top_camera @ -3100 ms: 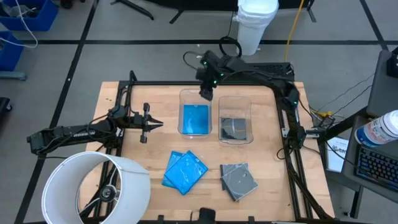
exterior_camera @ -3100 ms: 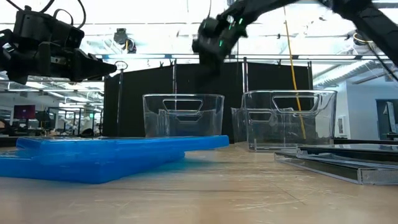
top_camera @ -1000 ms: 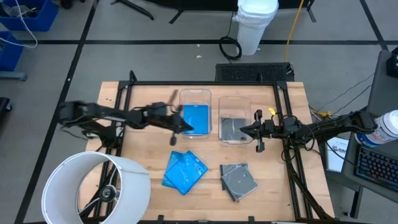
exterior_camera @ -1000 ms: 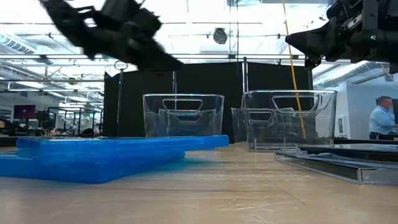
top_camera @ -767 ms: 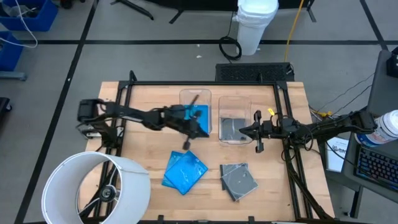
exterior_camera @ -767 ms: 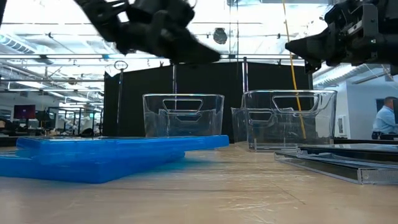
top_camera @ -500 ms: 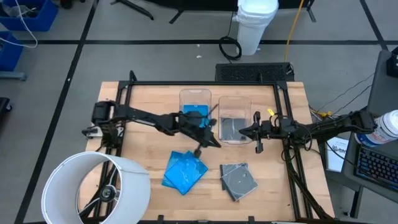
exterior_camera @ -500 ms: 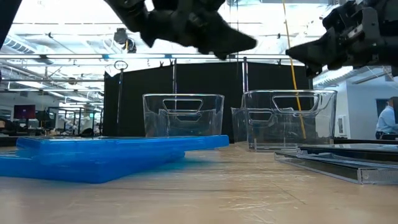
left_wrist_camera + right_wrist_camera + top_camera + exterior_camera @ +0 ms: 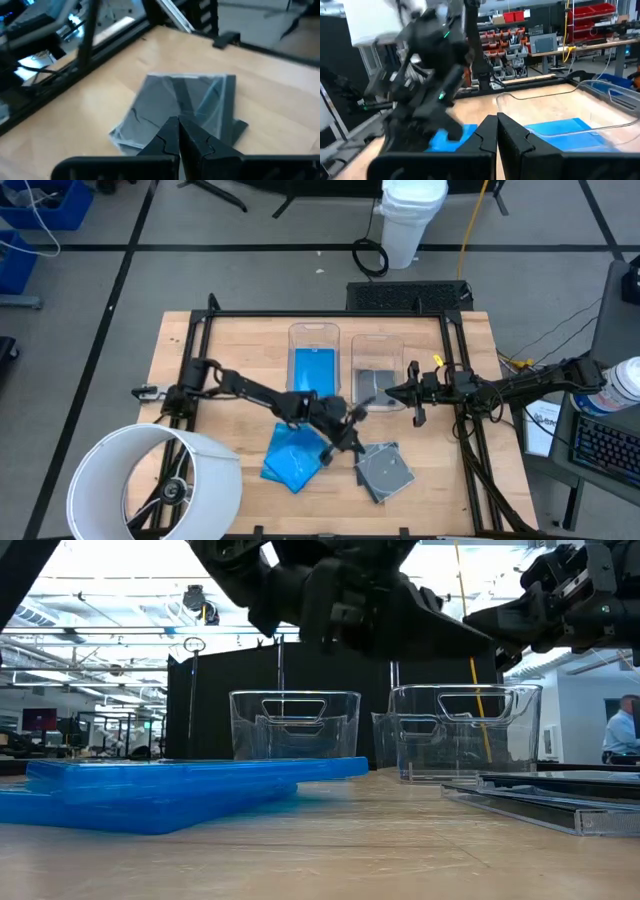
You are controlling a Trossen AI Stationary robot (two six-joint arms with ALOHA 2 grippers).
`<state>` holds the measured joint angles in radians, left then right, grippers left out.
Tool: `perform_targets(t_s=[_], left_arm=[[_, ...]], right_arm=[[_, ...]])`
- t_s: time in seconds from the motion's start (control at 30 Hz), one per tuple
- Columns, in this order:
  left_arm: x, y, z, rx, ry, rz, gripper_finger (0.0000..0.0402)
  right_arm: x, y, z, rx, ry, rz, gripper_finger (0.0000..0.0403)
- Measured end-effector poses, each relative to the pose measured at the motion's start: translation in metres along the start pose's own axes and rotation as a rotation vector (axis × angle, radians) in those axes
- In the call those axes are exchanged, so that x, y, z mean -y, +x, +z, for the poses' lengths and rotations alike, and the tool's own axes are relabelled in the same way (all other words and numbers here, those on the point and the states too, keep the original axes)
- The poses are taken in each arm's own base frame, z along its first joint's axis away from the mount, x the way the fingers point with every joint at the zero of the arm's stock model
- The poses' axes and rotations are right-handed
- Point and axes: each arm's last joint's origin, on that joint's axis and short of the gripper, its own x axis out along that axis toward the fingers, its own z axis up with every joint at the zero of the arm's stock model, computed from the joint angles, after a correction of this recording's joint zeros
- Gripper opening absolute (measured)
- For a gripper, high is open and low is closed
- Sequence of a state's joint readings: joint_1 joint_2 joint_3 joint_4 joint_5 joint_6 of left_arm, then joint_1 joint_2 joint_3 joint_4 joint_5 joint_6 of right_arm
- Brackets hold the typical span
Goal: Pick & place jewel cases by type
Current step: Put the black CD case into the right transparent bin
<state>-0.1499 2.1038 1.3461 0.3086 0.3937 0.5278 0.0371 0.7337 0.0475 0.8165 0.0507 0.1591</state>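
Wood-grained tabletop (image 9: 230, 350) filled the high view, where the left gripper (image 9: 357, 452) reached out between the blue jewel cases (image 9: 296, 454) and the grey jewel cases (image 9: 383, 468), fingers together and empty. The right gripper (image 9: 390, 392) waited beside the right bin (image 9: 378, 350), also closed. One blue case lay in the left bin (image 9: 314, 333), one grey case in the right.

At table height, both stacks lay flat in front of the bins.

Past the left wrist's pinched fingers (image 9: 167, 137), the grey stack lay just ahead, untouched.

The right wrist view showed closed fingers (image 9: 487, 132) facing the left arm.

The step appeared to be an approach to the grey stack; next, the jaws would need to open, descend and take the top case's edge.
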Motion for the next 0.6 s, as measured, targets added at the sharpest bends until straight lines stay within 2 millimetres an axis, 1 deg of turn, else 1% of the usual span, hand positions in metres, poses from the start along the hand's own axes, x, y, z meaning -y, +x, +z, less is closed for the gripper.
perform_targets(t_s=[0.07, 0.17, 0.27, 0.37, 0.47, 0.5, 0.57, 0.6], left_arm=[[0.011, 0.007, 0.003, -0.031, 0.027, 0.029, 0.0010], [0.026, 0.014, 0.012, -0.070, 0.078, 0.087, 0.0032], [0.045, 0.020, 0.019, -0.127, 0.181, 0.110, 0.0069], [0.060, 0.024, 0.023, -0.183, 0.251, 0.123, 0.0116], [0.069, 0.026, 0.025, -0.211, 0.253, 0.129, 0.0163], [0.070, 0.026, 0.025, -0.211, 0.246, 0.130, 0.0176], [0.073, 0.026, 0.025, -0.213, 0.249, 0.106, 0.0199], [0.074, 0.026, 0.024, -0.222, 0.261, 0.086, 0.0208]], right_arm=[[-0.001, 0.000, 0.000, -0.002, 0.022, 0.007, 0.0001], [-0.003, 0.000, -0.001, -0.009, 0.013, 0.023, 0.0001], [-0.005, 0.000, -0.001, -0.011, 0.013, 0.036, 0.0001], [-0.008, 0.000, -0.002, -0.028, 0.078, 0.099, 0.0001], [-0.012, 0.000, -0.008, -0.136, 0.188, 0.184, 0.0001], [-0.015, 0.002, -0.007, -0.169, 0.212, 0.198, 0.0001], [-0.020, 0.005, -0.004, -0.244, 0.248, 0.199, 0.0000], [-0.022, 0.006, -0.005, -0.308, 0.264, 0.190, 0.0000]])
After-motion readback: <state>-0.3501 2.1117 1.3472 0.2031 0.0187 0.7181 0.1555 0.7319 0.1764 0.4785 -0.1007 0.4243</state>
